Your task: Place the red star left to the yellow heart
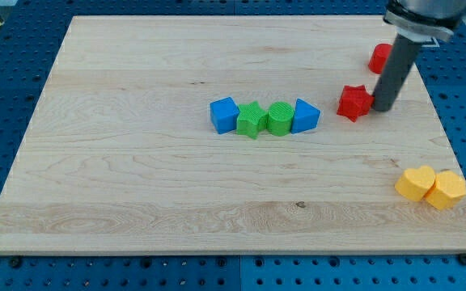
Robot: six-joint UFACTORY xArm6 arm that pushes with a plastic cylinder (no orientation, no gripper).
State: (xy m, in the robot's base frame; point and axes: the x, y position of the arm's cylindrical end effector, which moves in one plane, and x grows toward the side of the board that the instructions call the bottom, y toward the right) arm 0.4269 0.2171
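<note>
A pale wooden board (136,202) is lying on a blue perforated table (6,24) and filling most of the frame. In the upper right of the frame the arm's dark rod (395,69) is reaching down from a grey collar, and my tip (384,108) is moving at board level, touching or nearly touching the right side of the red star (354,102). The rod has no jaws and nothing to open or close; it is holding nothing and is moving by the star's edge.

The red star is sitting in the upper right part of the board, right of the central row of blocks. Behind the rod, nearer the top right corner, a second red block (380,57) is showing, partly hidden by the rod, and it is a cylinder.

The yellow heart (416,183) is lying near the lower right corner of the board, well apart from the red star and below it in the frame. A yellow hexagon-like block (446,190) is touching its right side.

In the middle of the frame four blocks are sitting in a touching row: a blue cube (224,114) at the left, then a green star (252,120), a green cylinder (280,118) and a blue triangle (304,115) at the right.
</note>
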